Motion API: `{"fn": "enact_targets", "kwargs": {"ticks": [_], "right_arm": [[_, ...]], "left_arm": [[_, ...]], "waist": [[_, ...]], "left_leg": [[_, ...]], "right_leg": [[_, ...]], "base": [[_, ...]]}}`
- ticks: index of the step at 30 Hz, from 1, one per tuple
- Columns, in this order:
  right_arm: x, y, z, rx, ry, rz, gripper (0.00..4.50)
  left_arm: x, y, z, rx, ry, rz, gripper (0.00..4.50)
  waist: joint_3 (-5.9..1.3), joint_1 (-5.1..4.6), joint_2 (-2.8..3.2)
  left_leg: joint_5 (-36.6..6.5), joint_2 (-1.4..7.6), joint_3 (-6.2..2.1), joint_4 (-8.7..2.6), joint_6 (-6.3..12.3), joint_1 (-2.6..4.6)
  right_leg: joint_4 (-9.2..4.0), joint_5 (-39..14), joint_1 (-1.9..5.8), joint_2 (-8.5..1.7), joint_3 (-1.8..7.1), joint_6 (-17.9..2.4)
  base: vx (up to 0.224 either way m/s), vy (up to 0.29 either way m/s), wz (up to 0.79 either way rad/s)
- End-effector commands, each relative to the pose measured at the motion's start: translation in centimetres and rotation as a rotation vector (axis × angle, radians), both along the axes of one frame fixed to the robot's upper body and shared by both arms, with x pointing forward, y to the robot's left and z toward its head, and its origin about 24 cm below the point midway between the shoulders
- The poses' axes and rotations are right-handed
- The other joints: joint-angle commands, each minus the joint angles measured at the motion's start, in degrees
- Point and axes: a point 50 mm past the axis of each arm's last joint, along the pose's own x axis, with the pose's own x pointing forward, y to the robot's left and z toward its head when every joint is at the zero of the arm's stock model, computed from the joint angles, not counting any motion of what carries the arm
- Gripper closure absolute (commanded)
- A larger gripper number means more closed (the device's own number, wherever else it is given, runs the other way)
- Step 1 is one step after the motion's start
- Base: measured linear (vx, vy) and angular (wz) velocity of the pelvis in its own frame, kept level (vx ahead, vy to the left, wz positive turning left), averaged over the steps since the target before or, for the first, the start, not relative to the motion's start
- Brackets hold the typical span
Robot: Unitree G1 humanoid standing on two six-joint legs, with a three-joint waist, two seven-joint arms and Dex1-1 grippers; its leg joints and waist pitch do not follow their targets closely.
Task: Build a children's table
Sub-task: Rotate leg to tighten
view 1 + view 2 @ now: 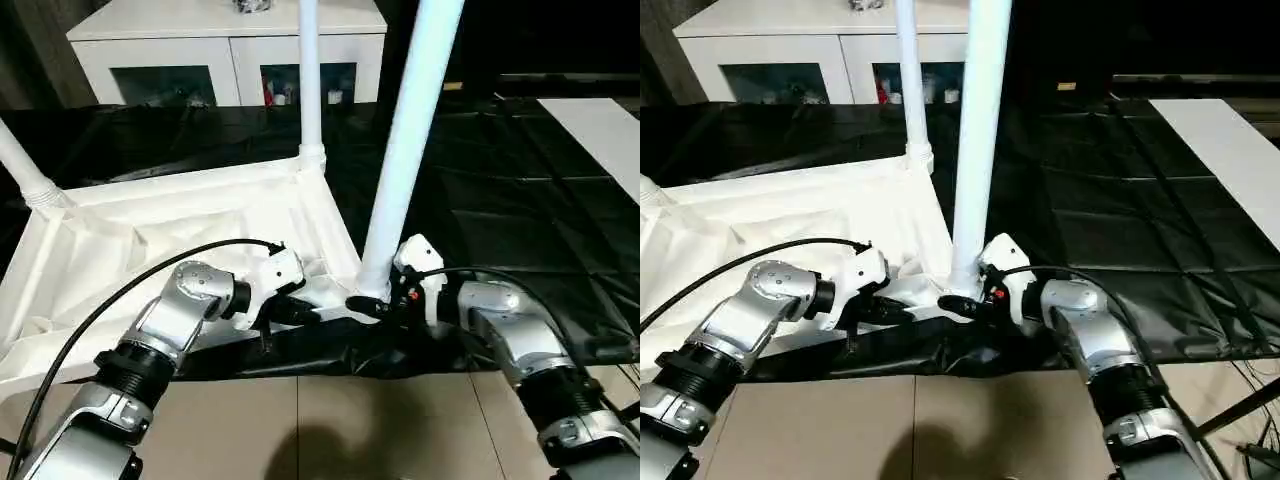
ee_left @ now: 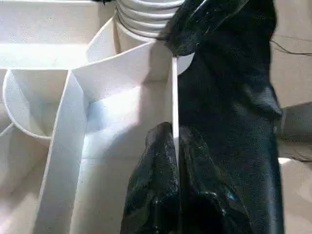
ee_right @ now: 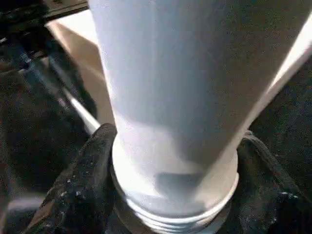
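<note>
At near corner, gripper [image 1: 372, 303] clasps leg [image 1: 410, 150].

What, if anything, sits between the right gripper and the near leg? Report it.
Nothing visible. The right gripper has its two black fingers on either side of the near leg at its base, above the tabletop's corner socket.

You see a big work table [image 1: 520, 180] with a black cover. Behind its far edge stands a white cabinet [image 1: 230, 40] with glass doors. Below its near edge, the floor [image 1: 330, 420] is tan.
</note>
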Motion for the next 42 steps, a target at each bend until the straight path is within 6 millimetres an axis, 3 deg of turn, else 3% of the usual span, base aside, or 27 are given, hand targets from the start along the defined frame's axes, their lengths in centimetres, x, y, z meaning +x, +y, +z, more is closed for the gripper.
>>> {"fn": "enact_targets", "kwargs": {"ticks": [1,3,4,5,7,11,12,14,17,18,20,21,22,23,26,28,32,36,37,42], "right_arm": [[1.6,-1.2,-0.8,-0.017,0.026,-0.338,1.77],[1.9,-0.8,-1.3,-0.001,0.058,-0.460,1.78],[2.0,-0.8,-1.4,0.002,0.067,-0.483,1.78],[2.2,-0.4,-1.9,0.011,0.106,-0.584,1.78],[2.4,0.2,-2.2,0.004,0.131,-0.665,1.78],[2.8,1.0,-2.3,0.014,0.144,-0.745,1.78],[2.9,1.3,-2.3,0.019,0.149,-0.783,1.78],[3.3,2.5,-2.0,-0.006,0.116,-0.803,1.78],[3.6,4.3,-1.3,-0.044,0.036,-0.728,1.78],[3.5,4.7,-1.1,0.007,0.047,-0.686,1.22],[3.5,4.9,-0.8,0.076,0.068,-0.654,1.06],[3.5,4.7,-0.3,0.127,0.072,-0.626,1.06],[3.5,4.4,-0.1,0.129,0.051,-0.602,1.00],[3.5,4.4,0.0,0.129,0.050,-0.601,0.88],[3.5,3.6,0.3,0.110,0.014,-0.528,0.63],[3.3,3.0,0.3,0.075,-0.013,-0.439,0.63],[2.2,1.2,0.3,0.061,-0.009,-0.270,0.63],[1.1,-0.5,0.5,0.024,-0.032,-0.114,0.63],[0.8,-0.8,0.5,0.021,-0.032,-0.082,0.63],[0.0,-2.0,1.1,0.030,-0.021,0.011,0.63]], "left_arm": [[1.5,-0.9,0.3,-0.012,-0.033,0.126,4.50],[2.4,-1.4,0.2,-0.014,-0.054,0.240,4.50],[2.6,-1.5,0.1,-0.014,-0.055,0.259,4.50],[3.3,-1.9,0.1,-0.017,-0.066,0.348,4.50],[3.9,-2.4,0.1,-0.005,-0.077,0.425,4.50],[4.4,-2.8,-0.1,0.020,-0.102,0.482,4.50],[4.5,-3.0,-0.2,0.031,-0.115,0.494,4.50],[4.7,-3.6,-0.3,0.039,-0.123,0.505,4.50],[4.7,-4.3,-0.3,0.028,-0.116,0.491,4.50],[4.7,-4.3,-0.3,0.025,-0.116,0.477,4.50],[4.6,-4.2,-0.2,0.021,-0.116,0.462,4.50],[4.5,-3.9,-0.2,0.024,-0.120,0.438,4.50],[4.4,-3.5,-0.2,0.025,-0.132,0.408,4.50],[4.4,-3.5,-0.2,0.025,-0.132,0.406,4.50],[3.8,-3.0,-0.3,0.014,-0.108,0.321,4.50],[3.3,-2.7,-0.4,0.012,-0.089,0.250,4.50],[2.1,-2.1,-0.3,-0.006,-0.063,0.100,4.50],[0.3,-1.6,0.1,-0.042,-0.011,-0.109,4.50],[0.0,-1.5,0.1,-0.041,-0.003,-0.122,4.50],[-0.3,-0.7,0.4,-0.043,0.019,-0.131,4.50]], "waist": [[-3.51,0.06,-0.20],[-3.51,0.03,-0.19],[-3.56,0.12,-0.18],[-3.65,0.16,-0.36],[-3.53,0.11,0.03],[-3.66,0.20,-0.18],[-3.68,0.29,0.07],[-3.76,0.19,-0.01],[-3.67,0.27,-0.08],[-3.64,0.31,-0.16],[-3.73,0.37,-0.22],[-3.68,0.40,-0.11],[-3.73,0.16,-0.18],[-3.79,0.09,-0.10],[-3.98,-0.14,-0.10],[-4.07,-0.11,-0.25],[-4.05,0.35,-0.11],[-3.87,0.63,-0.09],[-3.85,0.92,0.07],[-3.72,1.32,-0.21]], "left_leg": [[-11.25,0.05,0.57,-3.89,2.68,0.05],[-11.00,-0.01,0.56,-3.87,2.00,0.02],[-11.47,-0.06,0.54,-3.93,1.35,0.32],[-11.44,-0.17,0.40,-3.98,1.36,0.04],[-11.97,-0.26,0.47,-4.00,1.47,0.11],[-11.95,-0.34,0.39,-4.02,1.54,0.01],[-11.94,-0.34,0.33,-4.02,1.58,-0.01],[-11.56,-0.38,0.35,-4.00,1.53,0.03],[-12.50,-0.40,0.38,-4.09,1.69,-0.05],[-12.65,-0.39,0.36,-4.12,2.00,-0.12],[-12.61,-0.32,0.36,-4.08,2.55,-0.08],[-12.52,-0.29,0.34,-4.10,3.12,-0.17],[-11.25,-0.28,0.06,-4.21,3.61,-0.90],[-10.59,-0.25,-0.02,-4.21,3.54,-1.00],[-9.59,-0.25,0.11,-3.90,3.79,-0.53],[-7.75,-0.22,0.22,-3.66,5.10,-0.65],[-7.63,0.13,0.39,-3.56,6.57,-0.36],[-9.06,0.42,0.51,-3.78,6.23,-0.28],[-10.16,0.59,0.67,-3.72,6.05,0.06],[-11.04,0.53,0.74,-3.84,5.03,0.13]], "right_leg": [[-3.97,-13.24,3.19,-1.84,1.76,-13.96],[-4.04,-13.66,3.25,-1.84,1.85,-13.63],[-4.21,-14.41,3.09,-1.81,1.84,-13.20],[-4.05,-14.14,3.46,-1.83,1.80,-12.90],[-4.26,-14.45,3.13,-1.76,1.81,-12.67],[-4.39,-14.10,3.35,-1.81,1.70,-12.29],[-4.35,-14.06,3.43,-1.89,1.69,-12.22],[-4.36,-13.33,3.23,-1.82,1.69,-12.23],[-4.41,-13.23,3.37,-1.92,1.66,-12.44],[-4.47,-13.84,3.45,-1.92,1.63,-12.14],[-4.43,-13.74,3.52,-1.98,1.67,-12.06],[-4.43,-13.33,3.51,-1.97,1.63,-12.20],[-4.09,-12.04,4.18,-2.07,1.51,-11.92],[-4.03,-11.42,4.22,-2.11,1.45,-11.91],[-3.88,-8.84,3.95,-2.04,1.49,-13.46],[-3.54,-5.12,4.10,-1.96,1.49,-14.96],[-3.33,-3.62,3.91,-1.98,1.60,-16.47],[-3.25,-4.99,3.76,-1.96,1.63,-16.74],[-3.26,-5.10,3.47,-1.88,1.67,-16.80],[-3.42,-7.61,3.39,-1.99,1.84,-16.22]], "base": [[0.000,0.000,0.00],[0.000,0.000,0.00],[0.000,0.000,0.00],[0.000,0.000,0.00],[0.000,0.000,0.00],[0.000,0.000,0.00],[0.000,0.000,0.00],[0.000,0.000,0.00],[0.000,0.000,0.00],[0.000,0.000,0.00],[0.000,0.000,0.00],[0.000,0.000,0.00],[0.000,0.000,0.00],[0.000,0.000,0.00],[0.000,0.000,0.00],[0.000,0.000,0.00],[0.000,0.000,0.00],[0.000,0.000,0.00],[0.000,0.000,0.00],[0.000,0.000,0.00]]}}
